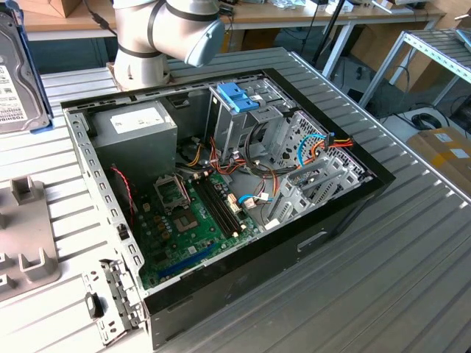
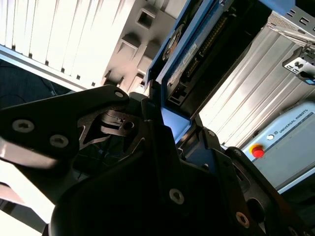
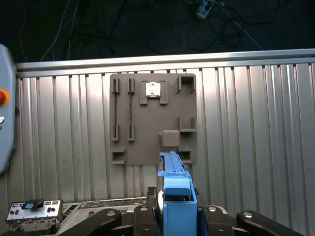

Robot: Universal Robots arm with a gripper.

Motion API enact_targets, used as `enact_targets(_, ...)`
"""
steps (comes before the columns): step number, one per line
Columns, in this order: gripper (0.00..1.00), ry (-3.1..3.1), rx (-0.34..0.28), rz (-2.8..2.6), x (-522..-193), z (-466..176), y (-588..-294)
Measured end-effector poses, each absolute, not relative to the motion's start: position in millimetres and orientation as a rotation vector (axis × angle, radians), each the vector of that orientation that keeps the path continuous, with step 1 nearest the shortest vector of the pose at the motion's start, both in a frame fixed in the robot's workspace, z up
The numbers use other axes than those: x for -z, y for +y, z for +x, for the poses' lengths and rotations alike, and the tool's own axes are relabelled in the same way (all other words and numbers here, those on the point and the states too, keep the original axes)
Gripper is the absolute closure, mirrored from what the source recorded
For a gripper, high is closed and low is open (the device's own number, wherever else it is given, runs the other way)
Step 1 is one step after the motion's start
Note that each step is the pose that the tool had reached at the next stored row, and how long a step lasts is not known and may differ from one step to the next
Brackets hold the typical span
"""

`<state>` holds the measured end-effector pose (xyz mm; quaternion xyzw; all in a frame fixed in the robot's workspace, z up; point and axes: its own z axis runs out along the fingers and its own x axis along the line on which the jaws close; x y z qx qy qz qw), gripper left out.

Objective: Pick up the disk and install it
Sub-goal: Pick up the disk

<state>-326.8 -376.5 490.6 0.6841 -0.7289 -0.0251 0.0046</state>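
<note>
Step in hand: pickup looks done, carry under way, install not yet done.

Hand [image 3: 176,219]: you have it closed on the disk [image 3: 173,172]. In the first wrist view the black fingers [image 3: 150,209] sit tight against either side of the blue bracket, no gap showing. In the second wrist view the same grip shows from underneath, with the disk's [image 2: 197,54] dark connector edge running away from the hand [image 2: 179,125].

Disk position: in the exterior view the disk [image 1: 18,73] stands on edge at the exterior view's far left, label face showing, blue bracket along its edge. It hangs well apart from the computer case [image 1: 257,268]. Below it lies the grey holder plate [image 3: 152,118] on the ribbed tabletop [image 3: 256,147]. Judgement: the disk is up and free of the plate, not resting in a slot.

Case: open, lying on the tabletop [image 1: 383,279]. The drive cage [image 1: 246,129] stands at the far side, right of the power supply [image 1: 136,129], with a blue caddy handle [image 1: 237,97] on top.

What the install calls for, as I judge it: you need a carry across to the cage, the disk turned to match the bay opening, and a straight, square entry. The bracket rails will likely bind if tilted. Mind the loose cables [image 1: 324,143] beside the cage.
</note>
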Motion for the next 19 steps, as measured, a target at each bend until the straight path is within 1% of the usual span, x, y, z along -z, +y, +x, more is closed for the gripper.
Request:
enact_targets(7, 0.63, -2.283, 0.079, 2.143, -490.0, -322.7, -378.0)
enact_targets(13, 0.63, -2.283, 0.079, 2.143, -488.4, -321.0, -390.4)
enact_targets(19, 0.63, -2.283, 0.079, 2.143, -488.0, -320.8, -392.3)
